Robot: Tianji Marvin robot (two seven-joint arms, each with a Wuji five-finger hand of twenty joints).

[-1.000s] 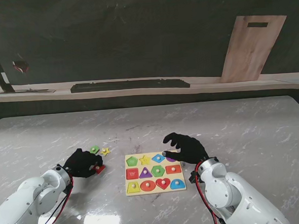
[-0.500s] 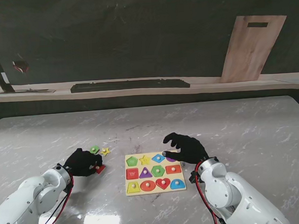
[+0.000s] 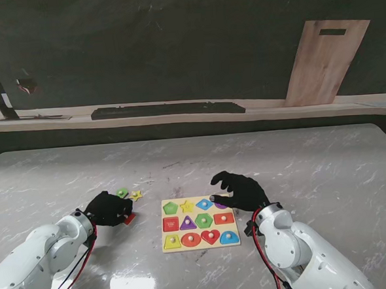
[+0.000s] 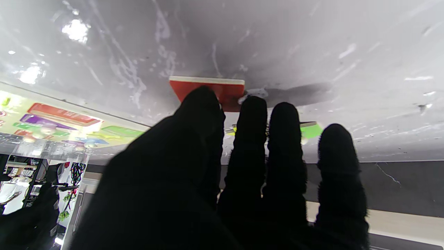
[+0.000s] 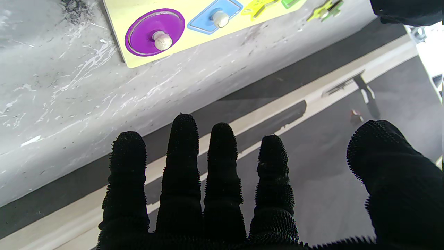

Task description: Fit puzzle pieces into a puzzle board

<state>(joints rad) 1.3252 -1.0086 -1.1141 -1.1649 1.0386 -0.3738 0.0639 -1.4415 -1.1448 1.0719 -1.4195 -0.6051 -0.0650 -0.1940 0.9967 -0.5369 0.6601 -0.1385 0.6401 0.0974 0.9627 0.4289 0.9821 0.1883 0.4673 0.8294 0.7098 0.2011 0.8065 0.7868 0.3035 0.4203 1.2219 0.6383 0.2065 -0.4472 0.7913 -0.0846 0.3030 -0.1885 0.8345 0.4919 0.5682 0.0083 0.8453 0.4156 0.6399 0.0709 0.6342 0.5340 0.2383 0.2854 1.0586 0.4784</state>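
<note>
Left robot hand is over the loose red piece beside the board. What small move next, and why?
Probably close the thumb and first finger of the left robot hand on the red piece. In the wrist view their tips sit right at its edge, and it seems to lie flat on the table, apparently not yet held. The puzzle board lies to its right, and the right robot hand is open over the board's far right corner.

- left hand (image 3: 109, 209) and right hand (image 3: 240, 190): black five-finger gloves, bristly nubbed texture
- both arms: smooth, rounded white shells
- red and black cables run beside each wrist
</note>
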